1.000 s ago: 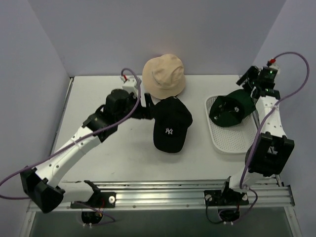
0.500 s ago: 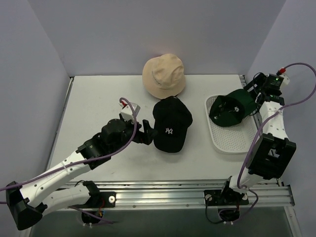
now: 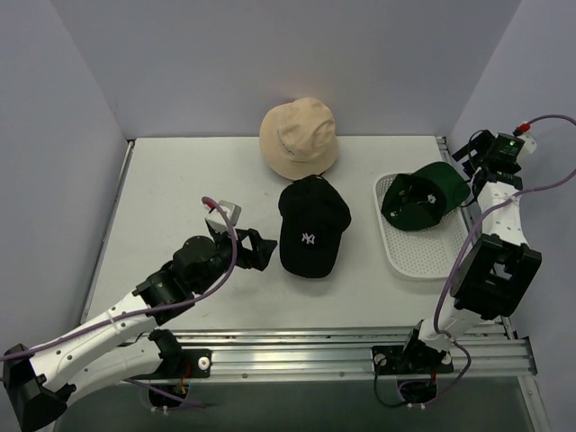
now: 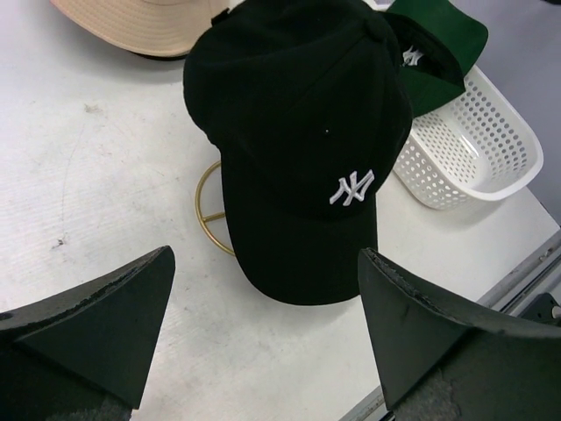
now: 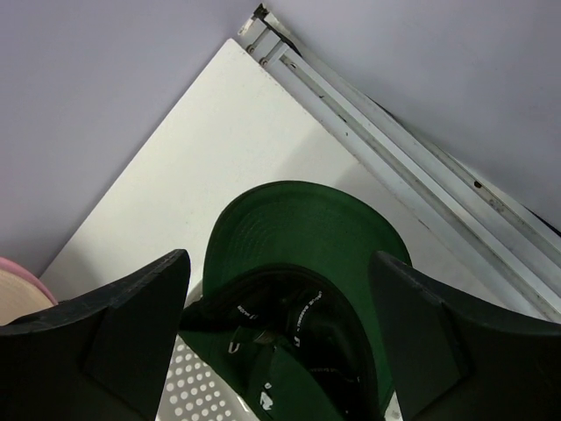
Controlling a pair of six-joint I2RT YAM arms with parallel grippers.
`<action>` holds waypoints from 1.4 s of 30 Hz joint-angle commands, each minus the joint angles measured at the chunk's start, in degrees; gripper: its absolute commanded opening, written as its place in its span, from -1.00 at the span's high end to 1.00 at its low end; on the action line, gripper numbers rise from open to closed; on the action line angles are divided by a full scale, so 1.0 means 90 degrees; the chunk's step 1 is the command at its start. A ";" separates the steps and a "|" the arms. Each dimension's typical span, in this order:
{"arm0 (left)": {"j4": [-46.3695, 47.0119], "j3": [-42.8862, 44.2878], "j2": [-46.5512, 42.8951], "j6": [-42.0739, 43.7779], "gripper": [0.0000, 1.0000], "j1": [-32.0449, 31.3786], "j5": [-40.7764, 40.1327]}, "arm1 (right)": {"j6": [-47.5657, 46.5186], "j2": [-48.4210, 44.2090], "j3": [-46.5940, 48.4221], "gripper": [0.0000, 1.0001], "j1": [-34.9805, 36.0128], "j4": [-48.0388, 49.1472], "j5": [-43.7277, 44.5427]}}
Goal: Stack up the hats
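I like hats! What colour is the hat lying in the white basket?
The cap is dark green, clearest in the right wrist view.

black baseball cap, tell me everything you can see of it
The black baseball cap is soft dark fabric with a white embroidered logo on the front panel and a curved brim pointing toward the arms. It sits crown up mid-table, propped on a gold wire frame. The open left end effector faces it without touching.
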 commanded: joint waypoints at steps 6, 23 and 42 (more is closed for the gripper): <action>0.0556 -0.0056 -0.0488 0.0061 -0.88 -0.0027 -0.0474 | -0.0289 0.0476 0.0291 -0.54 -0.0115 0.0036 -0.0077; 0.0615 -0.0114 -0.0498 0.0071 -0.88 -0.0027 -0.0474 | -0.0534 0.1062 0.0125 -0.42 -0.0330 0.0124 -0.0478; 0.0615 -0.0134 -0.0664 0.0051 -0.88 -0.0027 -0.0455 | -0.0456 0.1014 0.0223 0.82 -0.0321 0.0251 -0.0809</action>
